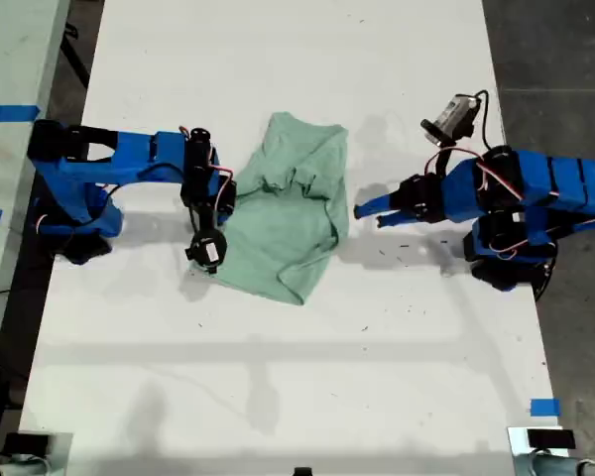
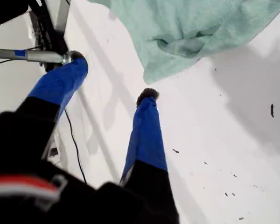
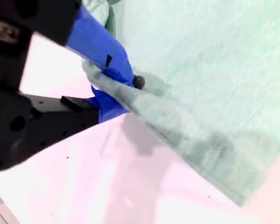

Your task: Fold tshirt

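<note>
The pale mint-green tshirt [image 1: 293, 213] lies crumpled and partly folded over itself in the middle of the white table [image 1: 278, 377]. My second gripper [image 1: 222, 204] is at the shirt's edge on the exterior view's left. In the second wrist view its blue fingers [image 3: 113, 56] are shut on a lifted hem of the tshirt [image 3: 200, 70]. My first gripper [image 1: 363, 210] points at the shirt from the exterior view's right, a short gap away. Its jaws stand open and hold nothing in the first wrist view [image 2: 113, 77], with the tshirt [image 2: 191, 28] just beyond them.
Both arm bases stand on the table, one at each side of the exterior view. A strip of blue tape [image 1: 543, 407] marks the table near the exterior view's lower right. Dark floor [image 1: 555, 59] lies past the table edge on the exterior view's right.
</note>
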Robot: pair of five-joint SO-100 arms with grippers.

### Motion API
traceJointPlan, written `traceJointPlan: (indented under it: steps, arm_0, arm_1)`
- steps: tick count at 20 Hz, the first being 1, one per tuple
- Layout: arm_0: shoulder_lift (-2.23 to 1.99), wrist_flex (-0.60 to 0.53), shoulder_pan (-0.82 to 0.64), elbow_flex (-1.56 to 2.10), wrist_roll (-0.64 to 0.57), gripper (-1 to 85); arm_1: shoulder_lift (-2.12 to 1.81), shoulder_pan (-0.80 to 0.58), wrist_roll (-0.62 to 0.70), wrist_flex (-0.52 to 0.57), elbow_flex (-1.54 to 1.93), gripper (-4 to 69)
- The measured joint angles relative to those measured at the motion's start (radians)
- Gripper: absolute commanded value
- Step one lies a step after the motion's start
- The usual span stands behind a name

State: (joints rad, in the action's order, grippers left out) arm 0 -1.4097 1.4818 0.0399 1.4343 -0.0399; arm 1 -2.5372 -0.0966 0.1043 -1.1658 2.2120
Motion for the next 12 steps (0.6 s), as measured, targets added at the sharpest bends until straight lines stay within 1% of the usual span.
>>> traceJointPlan:
  steps: [1, 3, 5, 7, 8, 12]
  arm_0:
    - [0.048, 0.0, 0.0, -0.067, -0.002, 0.0]
    - [0.084, -0.092, 0.0, -0.123, -0.066, 0.0]
    - [0.098, -0.218, 0.0, -0.133, -0.112, 0.0]
    - [0.106, -0.377, 0.0, -0.118, -0.187, 0.0]
    - [0.121, -0.448, 0.0, -0.109, -0.204, 0.0]
    - [0.261, -0.571, 0.003, -0.098, -0.212, 0.0]
  arm_1:
    - [0.0, 0.0, -0.002, 0.0, 0.0, 21.9]
    - [-0.006, 0.0, -0.008, 0.0, 0.015, 21.9]
    - [-0.012, 0.0, -0.009, 0.0, 0.015, 21.8]
    - [-0.021, 0.0, -0.012, 0.0, 0.023, 21.8]
    - [-0.028, 0.0, -0.012, 0.0, 0.025, 21.8]
    - [-0.046, 0.008, -0.018, 0.0, 0.041, 21.7]
